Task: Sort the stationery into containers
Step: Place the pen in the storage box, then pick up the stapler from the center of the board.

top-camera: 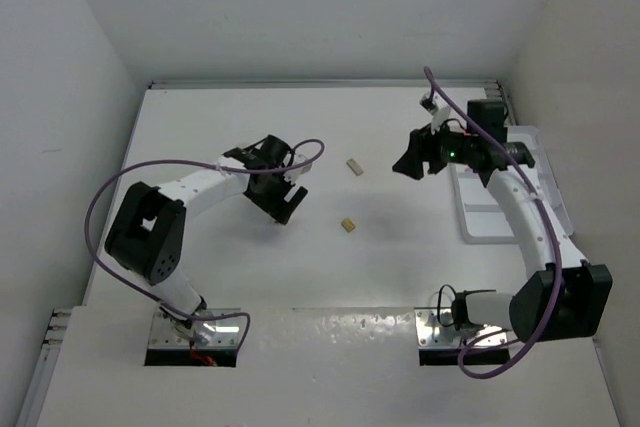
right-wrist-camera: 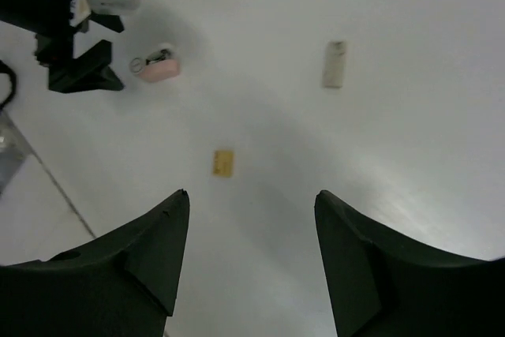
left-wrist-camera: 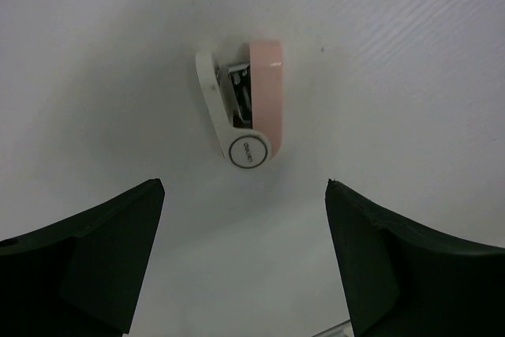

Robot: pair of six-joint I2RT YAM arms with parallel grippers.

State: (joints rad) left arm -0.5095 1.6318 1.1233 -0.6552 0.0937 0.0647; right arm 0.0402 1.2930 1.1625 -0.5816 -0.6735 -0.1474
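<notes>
Two blocks lie mid-table, the tan block (top-camera: 347,225) nearer, the grey block (top-camera: 353,166) farther. Only your wrist views show the pink item (left-wrist-camera: 241,104), just beyond your left claw (left-wrist-camera: 245,187), spread wide. Your right claw (right-wrist-camera: 251,195) gapes, holding nothing; the tray (top-camera: 480,227) sits right.

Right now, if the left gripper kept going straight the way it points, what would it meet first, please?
Probably the pink stapler on the table, centred ahead of the open left gripper; depth is unclear, so perhaps bare table first.
</notes>
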